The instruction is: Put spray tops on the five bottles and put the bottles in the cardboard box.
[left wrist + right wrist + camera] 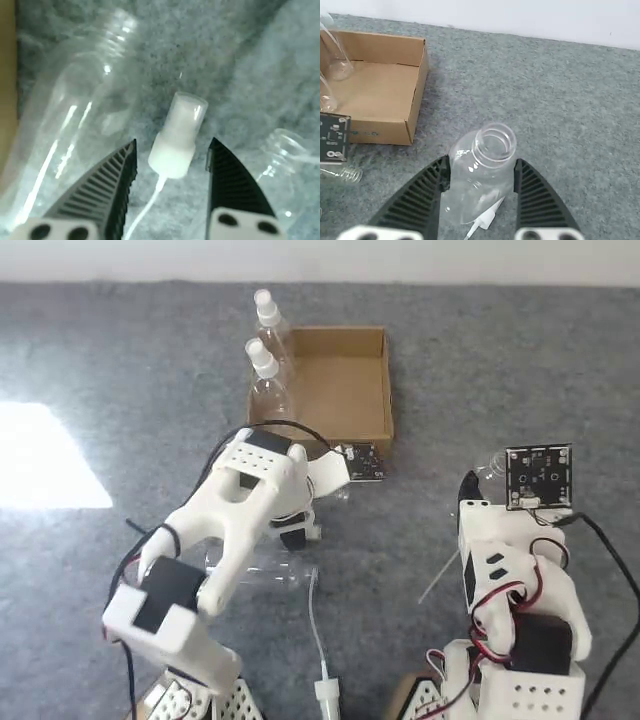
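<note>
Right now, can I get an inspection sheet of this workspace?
Surface: grey carpeted table, bright patch at one edge.
Job's things: brown cardboard box; spray-topped clear plastic bottle and its twin upright at its wall; loose white spray top with tube.
Clutter: nothing seen.
End effectors: left end effector open around a second white spray top; right end effector shut on an uncapped clear bottle.
Cables: black cable over the left arm.
Surroundings: white wall.

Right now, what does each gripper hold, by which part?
Right gripper clamps an uncapped bottle by its body below the shoulder. Left gripper holds nothing; a spray top lies between its open jaws.
</note>
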### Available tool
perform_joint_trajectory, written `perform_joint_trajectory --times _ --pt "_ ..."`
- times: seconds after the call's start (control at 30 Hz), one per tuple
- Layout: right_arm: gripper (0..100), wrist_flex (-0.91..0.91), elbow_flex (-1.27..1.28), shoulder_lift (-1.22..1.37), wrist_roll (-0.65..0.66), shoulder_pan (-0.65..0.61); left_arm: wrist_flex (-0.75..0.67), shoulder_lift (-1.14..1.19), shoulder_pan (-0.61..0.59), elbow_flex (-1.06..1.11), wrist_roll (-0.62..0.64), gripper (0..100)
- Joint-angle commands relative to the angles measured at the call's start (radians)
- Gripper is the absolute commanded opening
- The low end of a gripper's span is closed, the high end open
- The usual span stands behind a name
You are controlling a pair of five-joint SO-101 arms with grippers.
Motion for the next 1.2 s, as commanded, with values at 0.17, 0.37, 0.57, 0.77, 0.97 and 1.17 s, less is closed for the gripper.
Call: perform_joint_trajectory --times 0.17,0.37,0.57,0.77,0.97,1.17 --pt "7.3 -0.027 -0.015 -0.016 -0.002 0.010 -0.003 0.072 0.003 -0.065 -0.095 17" --pt "7.3 -0.027 -0.015 -0.016 -0.002 0.010 0.046 0.066 0.006 -0.071 -0.098 13" --pt "7.3 -0.027 -0.015 -0.016 -0.002 0.008 0.210 0.066 0.006 -0.157 -0.094 8" --pt "7.3 -0.027 -0.015 -0.016 -0.002 0.002 0.285 0.066 0.006 -0.223 -0.034 5" --pt "7.3 -0.027 -0.015 -0.016 -0.002 0.001 0.342 0.017 0.008 -0.226 -0.008 4" --pt "7.3 -0.022 -0.015 -0.016 -0.002 -0.001 0.445 -0.218 -0.002 -0.223 0.003 5"
